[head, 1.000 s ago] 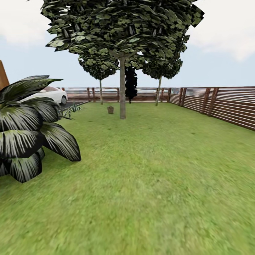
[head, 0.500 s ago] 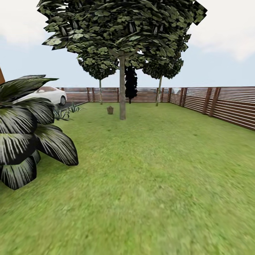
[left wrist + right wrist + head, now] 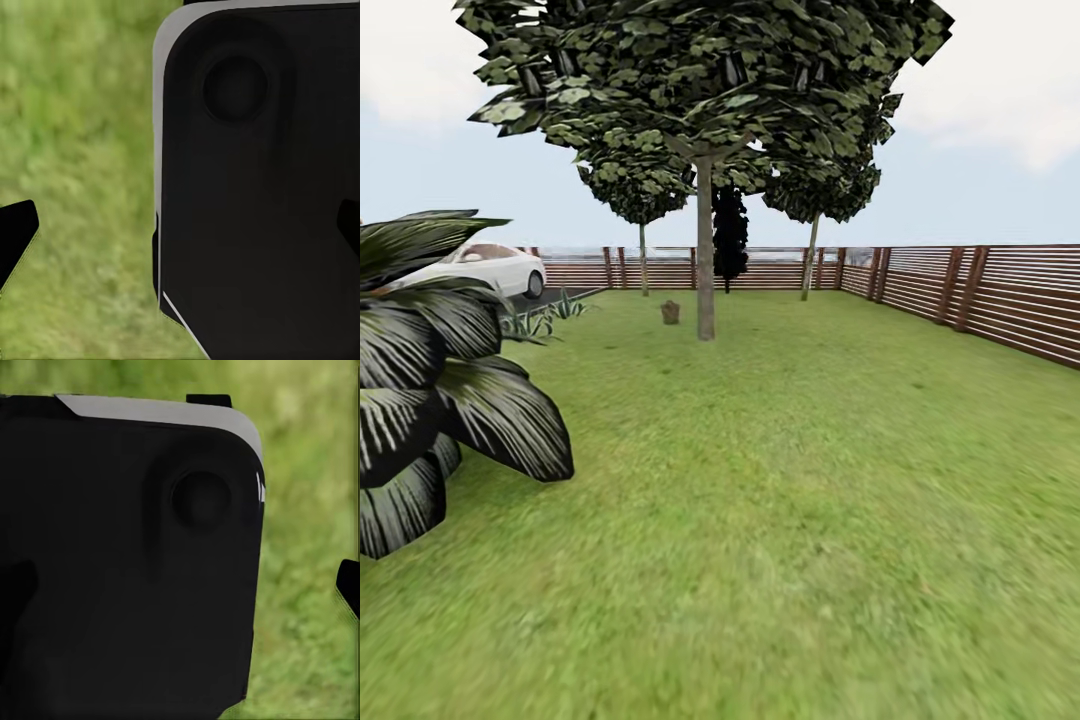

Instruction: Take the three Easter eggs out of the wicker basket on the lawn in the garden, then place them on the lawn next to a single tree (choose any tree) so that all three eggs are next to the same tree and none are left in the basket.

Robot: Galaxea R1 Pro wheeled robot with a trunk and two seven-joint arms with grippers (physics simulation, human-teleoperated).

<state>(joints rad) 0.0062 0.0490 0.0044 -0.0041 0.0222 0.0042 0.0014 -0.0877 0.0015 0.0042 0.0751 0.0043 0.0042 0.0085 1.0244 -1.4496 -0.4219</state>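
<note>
Green lawn; pale grey-brown tree trunk, dark green leaves; brown wicker basket; reddish-brown slatted fence; white car.

One wicker basket can be counted out on the lawn, sitting just beside the thick trunk of one big tree. Two thinner-trunked trees are seen further back near the fence, plus one dark conifer behind the big trunk, so four trees in all. One white car is parked past the lawn's far left edge. One large dark-leaved plant is found up close on the left, and a small clump of spiky plants can be made out beyond it, too blurry to be counted properly.
</note>
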